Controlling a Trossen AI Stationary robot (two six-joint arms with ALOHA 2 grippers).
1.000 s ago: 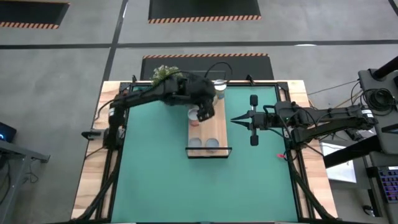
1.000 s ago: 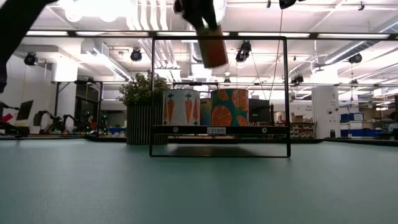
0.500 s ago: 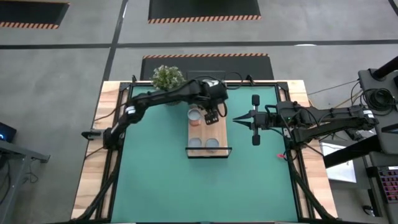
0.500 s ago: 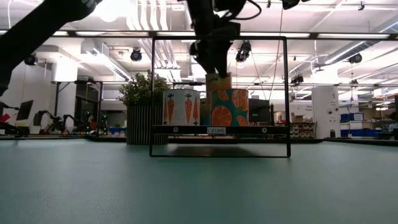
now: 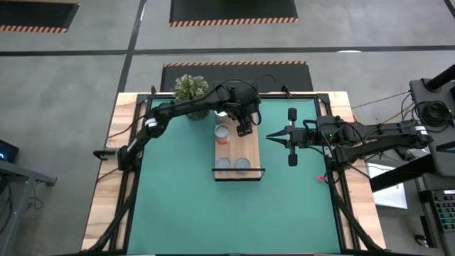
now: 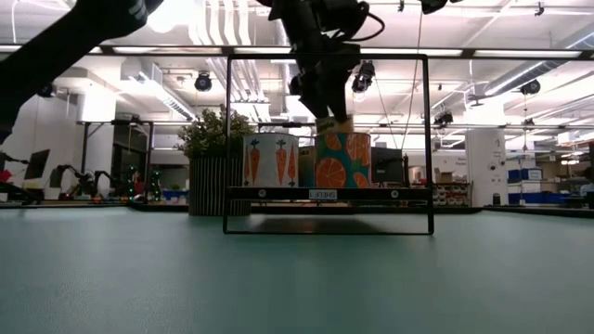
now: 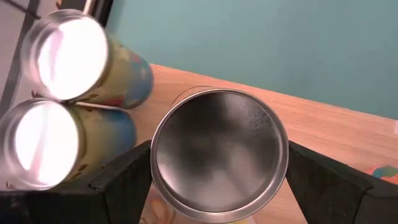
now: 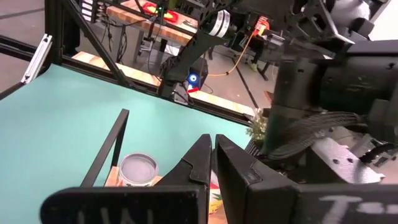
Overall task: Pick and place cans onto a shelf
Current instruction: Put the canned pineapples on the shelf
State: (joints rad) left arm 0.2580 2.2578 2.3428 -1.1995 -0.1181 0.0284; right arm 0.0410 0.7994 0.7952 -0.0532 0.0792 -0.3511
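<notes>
From above, I see my green mat [image 5: 234,206] with lots of bare room near me. The shelf [image 5: 237,151] holds several cans, and a plant [image 5: 189,88] stands to the left of its far end. My left gripper [image 5: 244,126] is over the shelf.

Down low, two cans show on the shelf [image 6: 327,193].

My left wrist sees fingers [image 7: 121,180] clamped on one can [image 7: 219,152], two more beside it.

My right gripper [image 8: 213,163] waits beside the shelf, fingers together.

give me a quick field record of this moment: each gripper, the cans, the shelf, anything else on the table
left gripper: over the shelf's far half, fingers either side of a can that it holds
right gripper: shut, empty, beside the shelf over the green mat
shelf: wooden board with black wire frame
other cans: one beside the held can, two at the near end, two at the far end
plant: far left of the mat
</notes>
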